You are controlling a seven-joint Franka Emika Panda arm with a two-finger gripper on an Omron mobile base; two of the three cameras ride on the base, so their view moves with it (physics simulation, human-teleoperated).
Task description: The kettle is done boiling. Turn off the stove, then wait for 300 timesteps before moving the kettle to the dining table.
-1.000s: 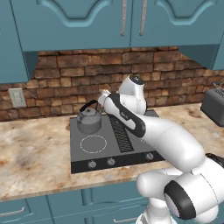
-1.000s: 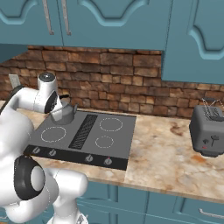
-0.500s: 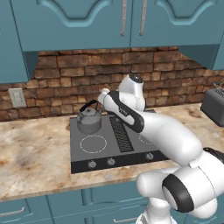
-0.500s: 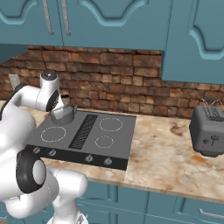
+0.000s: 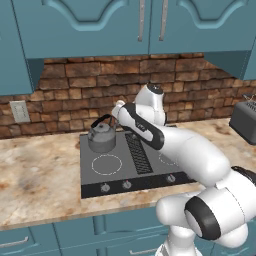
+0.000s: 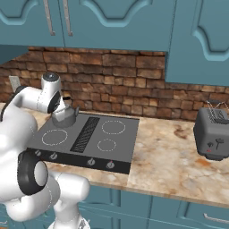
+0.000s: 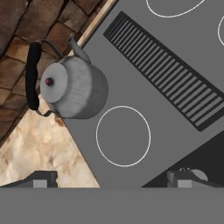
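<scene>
The grey kettle with its arched black handle stands upright on the back left burner of the stove, close to the brick wall. My gripper hovers above the cooktop, just right of the kettle and a little higher than it, touching nothing. In the hand view the kettle lies at upper left, away from the gripper. Its fingertips stand wide apart, open, over a white ring burner. From the right base my arm covers part of the kettle. The dining table is out of view.
Round knobs line the stove's front edge. A black centre grille runs between the burners. A boxy grey toaster sits on the marbled counter to the right. Teal cabinets hang above the brick backsplash.
</scene>
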